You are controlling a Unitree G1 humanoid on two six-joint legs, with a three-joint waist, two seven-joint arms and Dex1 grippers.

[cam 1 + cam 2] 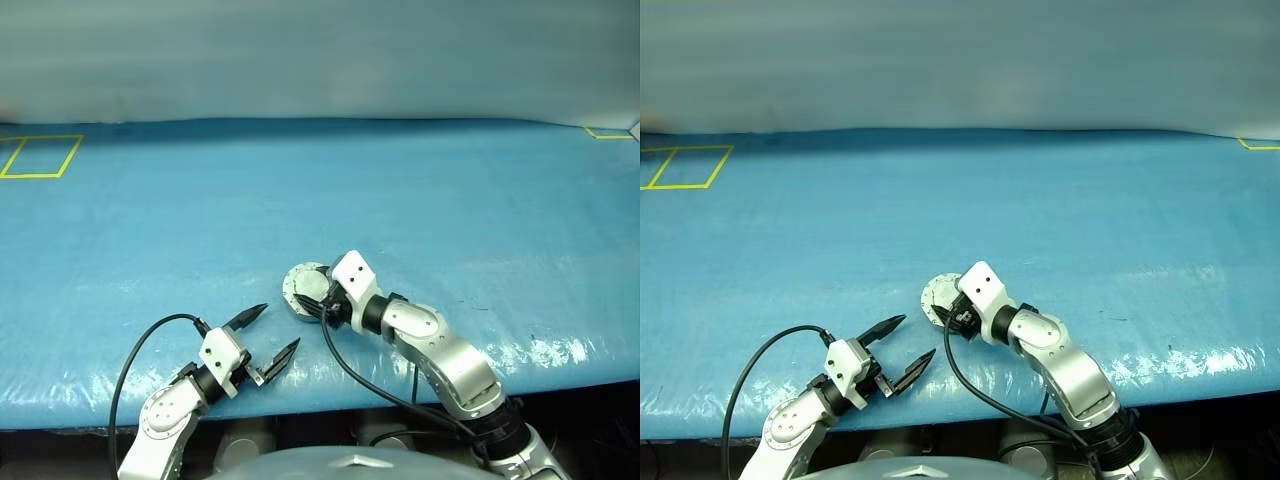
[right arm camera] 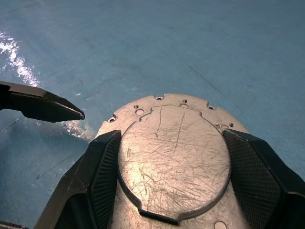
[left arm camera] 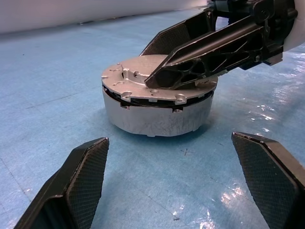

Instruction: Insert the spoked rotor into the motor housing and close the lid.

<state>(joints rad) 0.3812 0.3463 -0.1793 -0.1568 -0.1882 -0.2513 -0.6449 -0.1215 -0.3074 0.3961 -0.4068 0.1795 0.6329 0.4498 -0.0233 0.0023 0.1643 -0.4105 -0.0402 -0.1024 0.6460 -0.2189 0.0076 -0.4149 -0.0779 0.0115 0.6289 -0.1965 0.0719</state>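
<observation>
The motor housing [image 3: 157, 117] is sitting on the blue tabletop [image 1: 420, 190] near its front edge, close in front of the robot, with the lid [image 2: 174, 164] lying down over its top, a thin dark gap showing under the lid's near edge. The right hand [image 3: 162, 71] is reaching in from about four o'clock of the housing, its two black fingers [image 2: 102, 174] pinching the lid's raised, scratched grey face, one on each side. The left hand [image 1: 272, 338] is hovering just beside the housing at about seven o'clock, fingers spread wide, holding nothing, tips pointing toward it.
</observation>
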